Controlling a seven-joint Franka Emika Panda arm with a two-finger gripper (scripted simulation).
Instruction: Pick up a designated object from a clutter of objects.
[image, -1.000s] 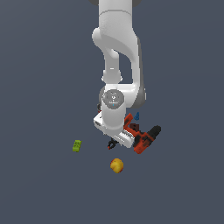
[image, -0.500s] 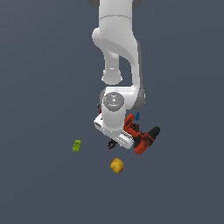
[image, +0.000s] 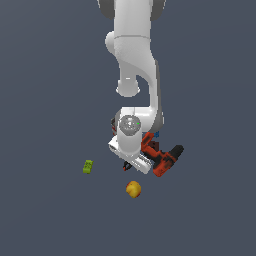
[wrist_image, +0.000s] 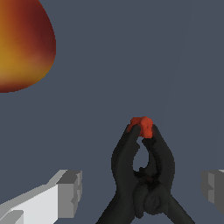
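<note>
The fingers (wrist_image: 70, 192) stand spread wide, gripping nothing. The black clamp (wrist_image: 142, 175) lies on the counter (wrist_image: 131, 65) between them, untouched, orange-red tips (wrist_image: 141, 126) pointing away. Approach looks done; closing and lifting remain. The yellow-orange fruit (wrist_image: 19, 43) sits well beyond the fingers.

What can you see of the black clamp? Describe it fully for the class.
The clamp is a small black spring clamp, matte like plastic, with two curved arms meeting at orange-red tips and handles spreading apart below a pivot. It lies flat on the dark grey floor. In the wrist view it sits between the open tool's grey fingers, which do not touch it. In the exterior view the arm hides it almost entirely.
</note>
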